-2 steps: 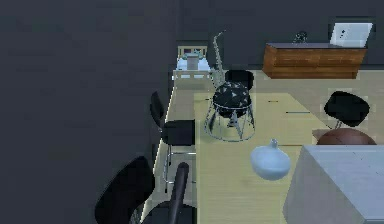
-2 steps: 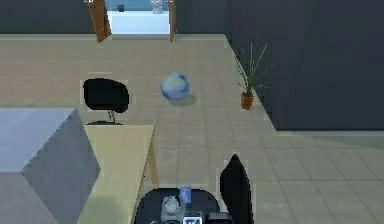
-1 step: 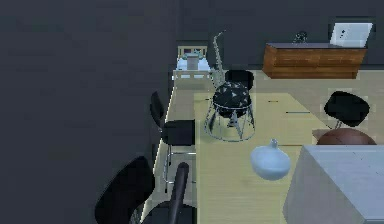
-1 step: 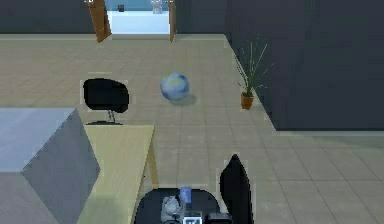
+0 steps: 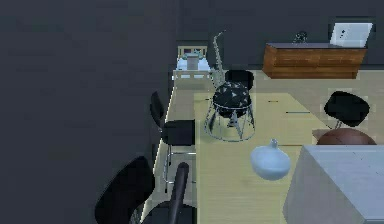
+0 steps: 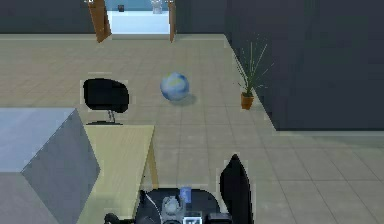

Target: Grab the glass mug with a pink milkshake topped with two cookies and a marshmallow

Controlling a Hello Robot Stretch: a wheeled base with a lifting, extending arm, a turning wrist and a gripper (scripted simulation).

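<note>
Pale wood table (image 5: 230, 185): it runs along the forward view, with black chairs (image 5: 176, 130) on its left side.
On the table: a black speckled round thing on a wire stand (image 5: 232, 103), a pale blue glassy vessel (image 5: 270, 160), a brown-red rounded thing (image 5: 345, 137) and a grey box (image 5: 335, 190).
Arm side view: the table corner and the grey box lie at the left. A bluish ball (image 6: 177, 87) is seen against the floor, and a potted plant (image 6: 248, 80) stands by the dark wall.
Bottom edge of arm side view: a cluster of small things (image 6: 180, 205) sits beside a black chair (image 6: 235, 190). They are too small to name.
Glass mug: I cannot tell where it is. Nothing here has a pink filling with cookies on top that I could name with confidence.
Step in hand: in my judgement this is the search and approach. The grab is not yet begun.
Next move: it calls for driving closer and turning to examine the table tops, first the small cluster, until a pink drink is recognised. After that the arm side should be brought along it.
Fingers: I cannot tell how they stand.
</note>
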